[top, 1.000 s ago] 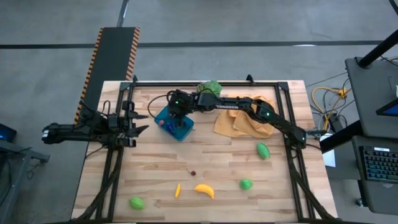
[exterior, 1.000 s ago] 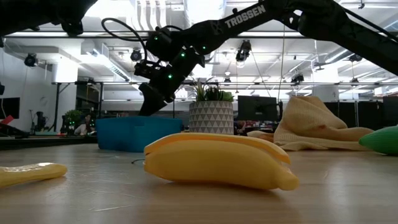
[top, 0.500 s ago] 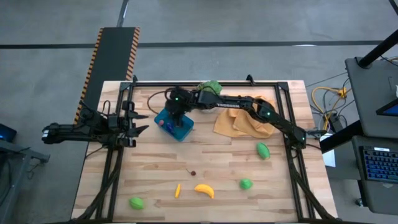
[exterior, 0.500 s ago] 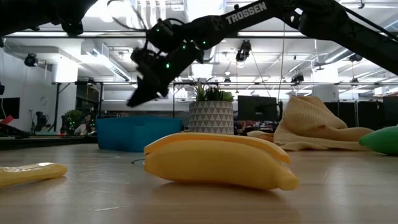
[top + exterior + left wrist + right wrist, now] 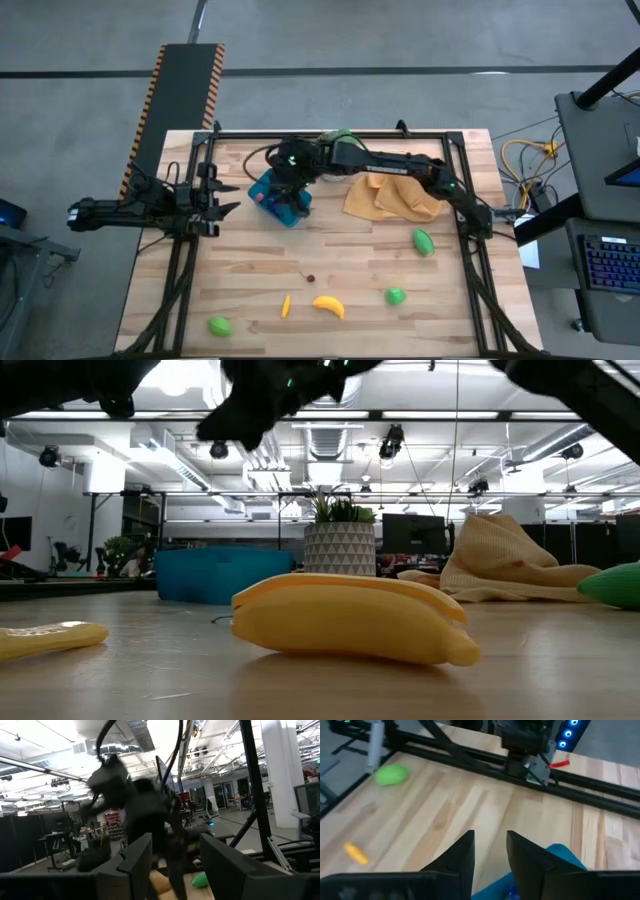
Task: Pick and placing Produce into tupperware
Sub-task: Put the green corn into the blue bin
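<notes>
While the right gripper [image 5: 287, 190] hangs above the blue tupperware [image 5: 268, 187], its two fingers [image 5: 461, 857] stand a little apart with nothing between them. That tupperware sits near the table's far edge, beside a potted plant [image 5: 339, 535], and something small and purple [image 5: 261, 198] lies inside it. An orange-yellow cloth [image 5: 390, 196] is bunched on the plant's other side from the tupperware. Well away from the tupperware, toward the near edge of the wooden table [image 5: 250, 280], lie a yellow banana [image 5: 328, 306], a small orange-yellow piece [image 5: 285, 306] just beside it, and three green pieces [image 5: 219, 325] [image 5: 396, 295] [image 5: 423, 241]. A tiny dark item [image 5: 310, 278] rests between the banana and the tupperware. Off the tupperware's left side, at the table's edge, the left gripper [image 5: 222, 197] waits with its jaws apart and empty.
</notes>
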Action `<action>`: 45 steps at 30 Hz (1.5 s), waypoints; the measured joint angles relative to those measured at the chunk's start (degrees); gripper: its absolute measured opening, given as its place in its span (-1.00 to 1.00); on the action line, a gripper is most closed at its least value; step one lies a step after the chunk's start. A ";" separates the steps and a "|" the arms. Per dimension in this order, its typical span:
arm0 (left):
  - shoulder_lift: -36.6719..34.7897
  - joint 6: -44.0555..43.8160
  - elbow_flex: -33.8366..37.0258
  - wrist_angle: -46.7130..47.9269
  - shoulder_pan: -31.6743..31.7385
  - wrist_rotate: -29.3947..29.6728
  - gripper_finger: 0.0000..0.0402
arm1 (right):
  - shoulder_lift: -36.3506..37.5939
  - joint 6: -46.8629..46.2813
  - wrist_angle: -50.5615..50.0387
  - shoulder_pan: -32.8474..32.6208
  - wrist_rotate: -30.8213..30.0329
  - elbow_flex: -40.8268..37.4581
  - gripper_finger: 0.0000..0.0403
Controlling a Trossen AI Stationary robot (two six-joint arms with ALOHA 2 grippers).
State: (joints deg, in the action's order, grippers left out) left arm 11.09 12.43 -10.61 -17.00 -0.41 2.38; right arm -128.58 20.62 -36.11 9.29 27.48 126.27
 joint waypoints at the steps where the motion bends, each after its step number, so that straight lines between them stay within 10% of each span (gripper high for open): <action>1: -0.02 0.00 0.00 0.02 -0.01 0.03 -0.25 | 1.09 0.27 -1.19 -0.46 -0.22 -0.16 -0.48; 7: -0.02 0.00 0.00 0.01 0.01 0.03 -0.25 | 6.84 -2.10 -3.50 -3.66 -3.31 -3.92 -0.49; 13: -0.11 0.00 0.00 -0.03 0.03 0.03 -0.25 | 14.78 -7.63 -0.94 -7.35 -25.94 -11.40 -0.50; 45: 0.13 0.00 0.00 0.09 0.03 0.06 -0.25 | 94.65 -14.85 20.92 -23.62 -39.69 -86.62 -0.58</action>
State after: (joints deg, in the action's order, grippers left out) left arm 11.22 12.43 -10.61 -16.91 -0.38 2.44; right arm -33.93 5.78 -15.19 -14.33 -12.20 39.65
